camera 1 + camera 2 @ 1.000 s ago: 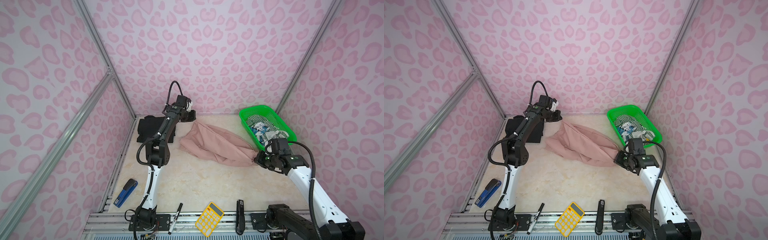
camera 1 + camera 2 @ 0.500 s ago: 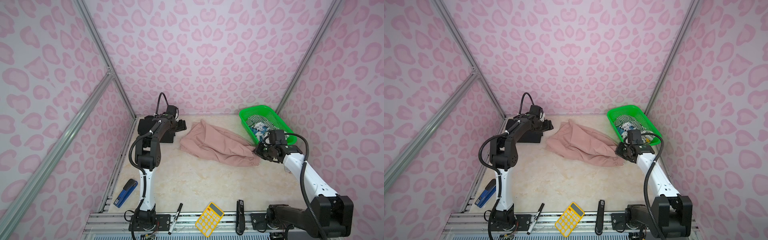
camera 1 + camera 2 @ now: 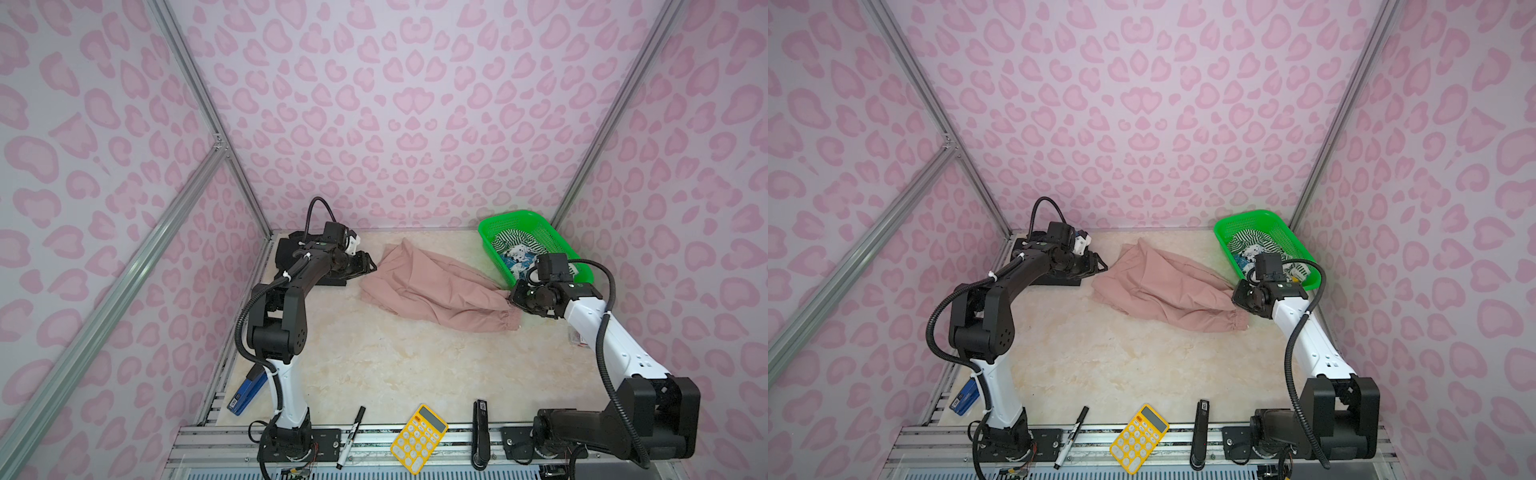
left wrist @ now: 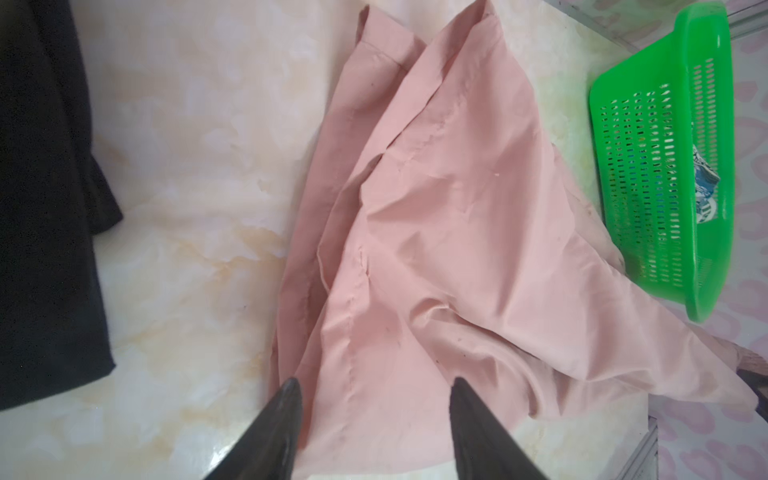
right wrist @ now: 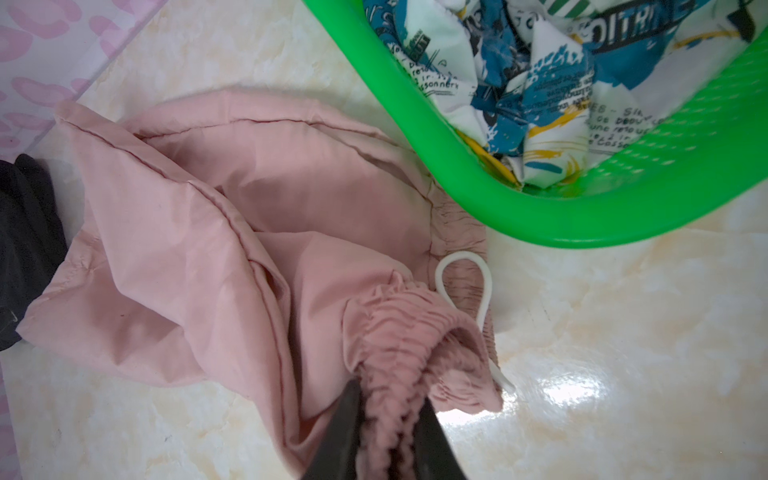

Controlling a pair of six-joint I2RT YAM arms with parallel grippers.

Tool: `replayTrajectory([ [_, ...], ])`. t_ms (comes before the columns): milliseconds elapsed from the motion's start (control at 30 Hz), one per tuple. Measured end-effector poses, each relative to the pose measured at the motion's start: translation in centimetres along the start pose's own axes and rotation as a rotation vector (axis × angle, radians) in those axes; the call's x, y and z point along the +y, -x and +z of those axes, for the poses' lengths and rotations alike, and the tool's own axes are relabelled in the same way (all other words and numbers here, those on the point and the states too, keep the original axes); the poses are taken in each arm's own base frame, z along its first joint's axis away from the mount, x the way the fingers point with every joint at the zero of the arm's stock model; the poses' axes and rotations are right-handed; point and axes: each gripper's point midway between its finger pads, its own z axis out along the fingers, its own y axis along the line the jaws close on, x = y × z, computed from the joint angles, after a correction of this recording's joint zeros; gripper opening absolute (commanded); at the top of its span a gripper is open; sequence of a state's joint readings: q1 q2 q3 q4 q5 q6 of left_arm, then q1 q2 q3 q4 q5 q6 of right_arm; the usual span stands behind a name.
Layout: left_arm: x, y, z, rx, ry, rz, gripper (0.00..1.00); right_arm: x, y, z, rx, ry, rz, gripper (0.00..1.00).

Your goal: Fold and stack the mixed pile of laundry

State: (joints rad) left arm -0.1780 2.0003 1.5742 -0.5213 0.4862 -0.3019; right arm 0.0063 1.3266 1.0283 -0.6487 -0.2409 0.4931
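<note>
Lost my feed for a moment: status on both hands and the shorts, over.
Left hand open, empty, at edge of dusty-pink drawstring shorts. Right hand shut on their gathered waistband. Bright green plastic mesh basket close beside it.

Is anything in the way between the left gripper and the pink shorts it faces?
Nothing visible. In the left wrist view the left gripper stands open right at the edge of the pink shorts, with no object between. The black garment lies to one side, out of that path.
</note>
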Motion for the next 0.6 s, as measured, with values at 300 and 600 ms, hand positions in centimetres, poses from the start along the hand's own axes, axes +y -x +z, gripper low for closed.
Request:
replayTrajectory([
  [300, 1.8, -1.5, 0.7, 0.028, 0.066, -0.010, 0.38, -0.3, -0.5, 0.2, 0.011, -0.006, -0.004, 0.18],
  [600, 1.9, -2.5, 0.3, 0.044, 0.074, -0.016, 0.03, -0.5, -0.8, 0.4, 0.018, -0.009, -0.004, 0.16],
])
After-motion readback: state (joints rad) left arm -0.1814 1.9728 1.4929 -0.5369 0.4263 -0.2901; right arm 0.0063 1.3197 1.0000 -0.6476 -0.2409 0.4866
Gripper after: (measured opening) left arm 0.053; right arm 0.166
